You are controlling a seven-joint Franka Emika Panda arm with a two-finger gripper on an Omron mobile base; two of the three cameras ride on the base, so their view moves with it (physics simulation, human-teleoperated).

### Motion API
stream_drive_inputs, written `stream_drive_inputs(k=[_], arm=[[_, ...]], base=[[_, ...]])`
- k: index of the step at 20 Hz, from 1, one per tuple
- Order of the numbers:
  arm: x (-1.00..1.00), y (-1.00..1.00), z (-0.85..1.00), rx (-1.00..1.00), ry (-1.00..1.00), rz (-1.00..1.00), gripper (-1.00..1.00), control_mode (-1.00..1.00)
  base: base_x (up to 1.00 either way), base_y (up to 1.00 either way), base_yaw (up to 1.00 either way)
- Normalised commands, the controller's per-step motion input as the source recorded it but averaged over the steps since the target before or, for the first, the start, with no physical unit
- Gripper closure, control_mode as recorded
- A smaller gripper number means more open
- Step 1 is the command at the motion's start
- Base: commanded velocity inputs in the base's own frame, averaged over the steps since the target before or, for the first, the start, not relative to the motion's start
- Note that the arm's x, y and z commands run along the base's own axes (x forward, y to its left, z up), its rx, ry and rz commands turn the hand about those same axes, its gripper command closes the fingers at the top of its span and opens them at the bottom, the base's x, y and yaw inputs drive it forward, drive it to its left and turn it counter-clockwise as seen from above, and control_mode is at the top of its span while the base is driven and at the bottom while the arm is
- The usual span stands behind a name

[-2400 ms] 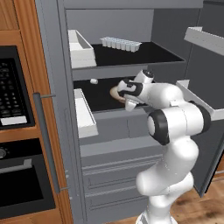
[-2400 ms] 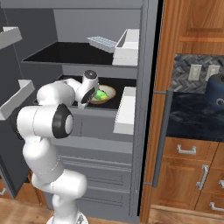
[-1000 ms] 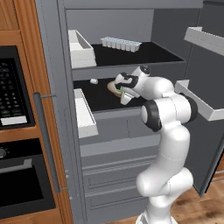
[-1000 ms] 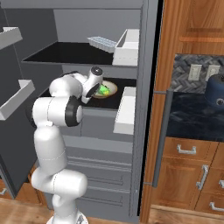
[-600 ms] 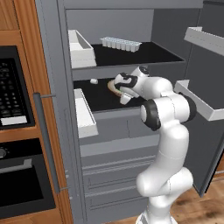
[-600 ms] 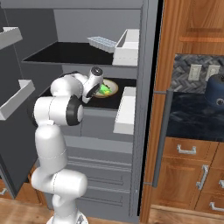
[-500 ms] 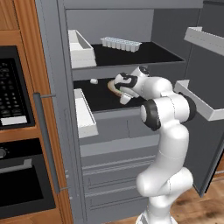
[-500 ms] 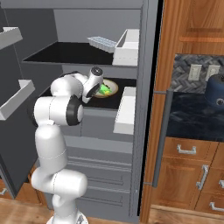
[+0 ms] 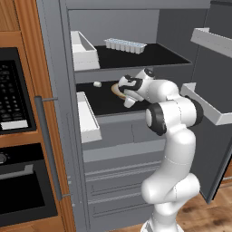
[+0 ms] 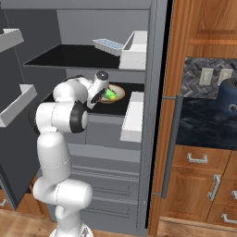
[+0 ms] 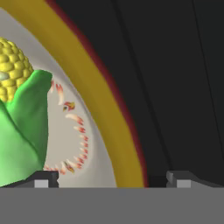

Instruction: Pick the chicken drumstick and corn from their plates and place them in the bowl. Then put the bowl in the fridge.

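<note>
The bowl (image 9: 116,90) (image 10: 117,94), beige inside with a tan rim (image 11: 109,109), rests on the dark middle shelf of the open grey fridge (image 9: 59,68) (image 10: 152,46). The corn (image 10: 110,95) (image 11: 22,131) lies in it, green husk with yellow kernels. My gripper (image 9: 123,94) (image 10: 102,96) (image 11: 111,177) is open at the bowl's near edge, its fingertips set wide on either side of the rim. The chicken drumstick is hidden. The plates are out of view.
A white bin (image 9: 84,50) and an ice tray (image 9: 124,44) sit on the upper shelf. Another white bin (image 9: 88,118) (image 10: 132,115) hangs at the middle shelf's front. Door racks (image 9: 213,41) jut out on the right; the black oven (image 9: 13,90) is left of the fridge.
Since 2.4 s ago the arm has reached deeper into the fridge along with the bowl. Over the last second the hand and bowl have barely moved.
</note>
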Motion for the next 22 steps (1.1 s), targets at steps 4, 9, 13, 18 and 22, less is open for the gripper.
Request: stream_drive_inputs(k=[4, 9, 13, 18, 22], arm=[[0.00, 0.01, 0.00, 0.00, -0.12, 0.00, -1.00, -1.00], [0.00, 0.00, 0.00, 0.00, -0.13, 0.00, -1.00, -1.00], [0.00, 0.00, 0.00, 0.00, -0.16, 0.00, -1.00, -1.00], [-0.05, 0.00, 0.03, 0.00, -0.06, 0.00, -1.00, -1.00], [-0.22, 0.00, 0.06, 0.00, -0.06, 0.00, -1.00, -1.00]], base=[[0.00, 0.00, 0.00], [0.00, 0.00, 0.00], [0.00, 0.00, 0.00], [0.00, 0.00, 0.00], [0.00, 0.00, 0.00]])
